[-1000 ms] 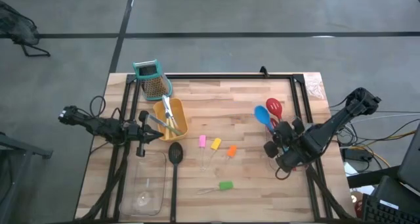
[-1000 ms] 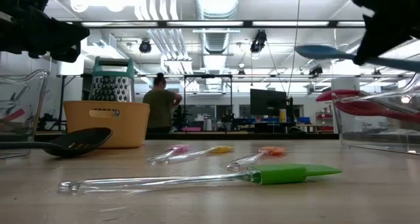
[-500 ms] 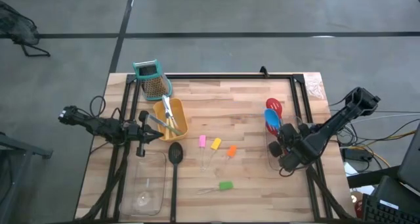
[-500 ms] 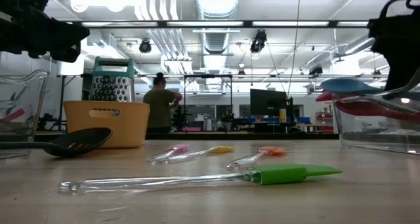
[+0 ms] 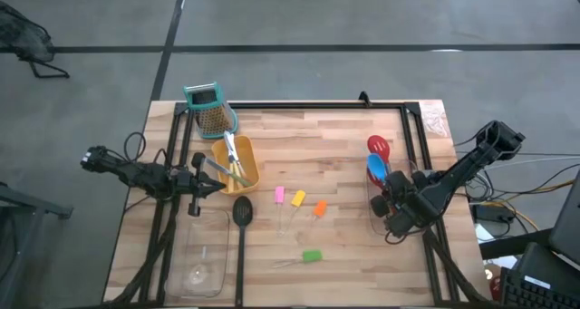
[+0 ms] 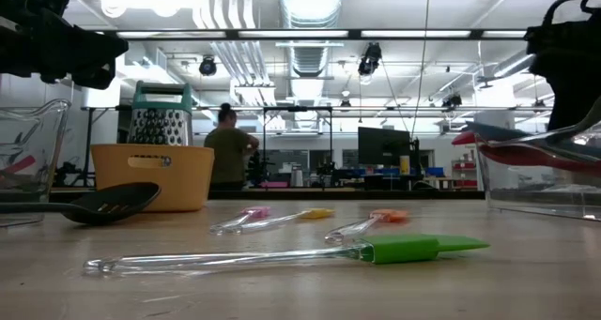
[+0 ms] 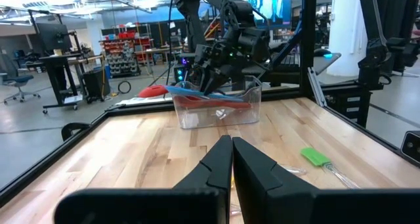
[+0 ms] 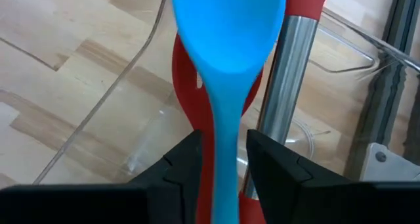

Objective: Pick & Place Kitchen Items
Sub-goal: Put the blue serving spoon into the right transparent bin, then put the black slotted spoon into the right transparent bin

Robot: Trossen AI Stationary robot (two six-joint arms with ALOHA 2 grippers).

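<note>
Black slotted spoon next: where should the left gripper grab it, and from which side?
Judging by its pose, grip the black slotted spoon mid-handle, coming straight down. It lies flat, its long thin handle bare beside the clear tray, so the left gripper's fingers can straddle it crosswise.

Blue spoon (image 5: pixel 373 169) over red spoon (image 5: pixel 379 147); black slotted spoon (image 5: pixel 242 211); pink (image 5: pixel 279 195), yellow (image 5: pixel 298 198), orange (image 5: pixel 320 208), green (image 5: pixel 312 255) tool tips; pale wood-striped worktop (image 5: pixel 308 137).

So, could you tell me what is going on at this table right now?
The right gripper has let go of the blue spoon in the clear tray at the table's right side, above the red spoon lying there. The left gripper waits, shut and empty, beside the yellow tray. The black slotted spoon and the small clear-handled tools lie loose mid-table.
</note>
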